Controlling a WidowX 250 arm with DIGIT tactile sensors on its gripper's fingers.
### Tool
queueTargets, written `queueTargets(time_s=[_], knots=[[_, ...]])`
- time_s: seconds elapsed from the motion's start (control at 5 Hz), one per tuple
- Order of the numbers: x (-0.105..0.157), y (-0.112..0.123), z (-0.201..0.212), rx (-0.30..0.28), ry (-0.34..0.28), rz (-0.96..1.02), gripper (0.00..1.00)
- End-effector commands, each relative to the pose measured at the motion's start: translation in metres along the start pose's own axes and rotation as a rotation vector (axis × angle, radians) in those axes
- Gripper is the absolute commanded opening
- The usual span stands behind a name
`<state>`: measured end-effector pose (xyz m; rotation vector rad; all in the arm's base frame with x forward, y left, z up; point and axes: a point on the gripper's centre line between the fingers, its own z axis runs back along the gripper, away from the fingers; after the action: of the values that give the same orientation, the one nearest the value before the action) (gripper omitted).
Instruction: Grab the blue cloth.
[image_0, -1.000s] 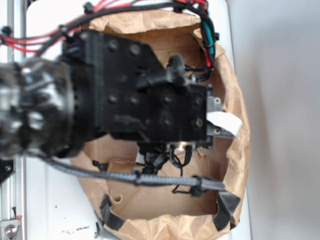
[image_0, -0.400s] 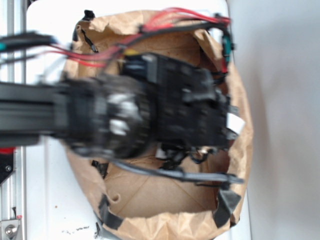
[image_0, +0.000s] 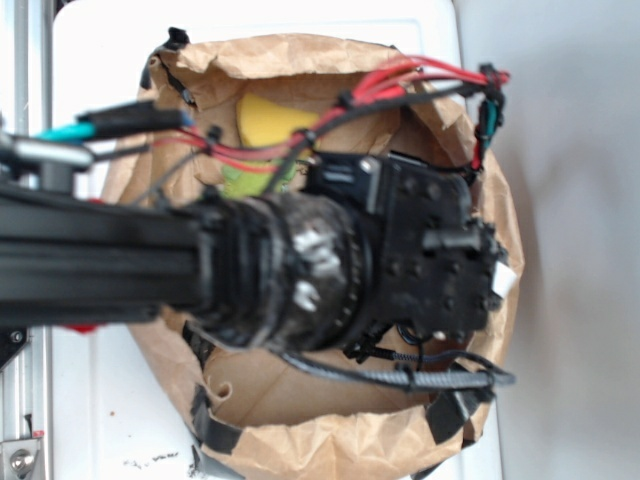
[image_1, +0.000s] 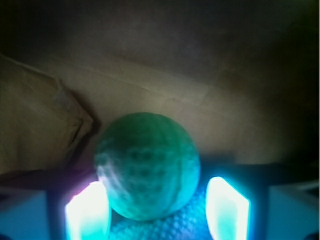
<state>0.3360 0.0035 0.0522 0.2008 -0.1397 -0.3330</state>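
In the wrist view the blue cloth (image_1: 167, 229) shows as a strip of light blue bumpy fabric at the bottom edge, lying between my fingers and partly under a round green textured ball (image_1: 147, 172). My gripper (image_1: 157, 212) is open. Its two glowing fingertips (image_1: 89, 212) stand on either side of the ball's lower half, with a gap on the right side. In the exterior view my black arm (image_0: 300, 270) reaches over the brown paper bag (image_0: 300, 450) and hides the cloth and the fingers.
A yellow sponge wedge (image_0: 268, 118) lies at the bag's far side, with a green patch (image_0: 248, 182) just below it behind red and black wires (image_0: 400, 85). Brown paper wall (image_1: 165, 85) rises close behind the ball. The bag's crumpled rim rings the arm.
The arm has swung right and toward the bag's near right side, and the cable bundle went with it. The yellow sponge at the far side has come into view.
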Motion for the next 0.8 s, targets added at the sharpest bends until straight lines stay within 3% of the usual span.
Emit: queueTargets(time_s=[0.0,0.2,0.4,0.6], knots=[[0.008,0.005,0.021,0.003,-0.087,-0.036,0.00],[0.005,0.005,0.022,0.005,-0.100,-0.041,0.00],[-0.006,0.013,0.027,-0.040,-0.147,-0.040,0.00],[-0.029,-0.011,0.067,-0.105,-0.183,-0.063,0.00]])
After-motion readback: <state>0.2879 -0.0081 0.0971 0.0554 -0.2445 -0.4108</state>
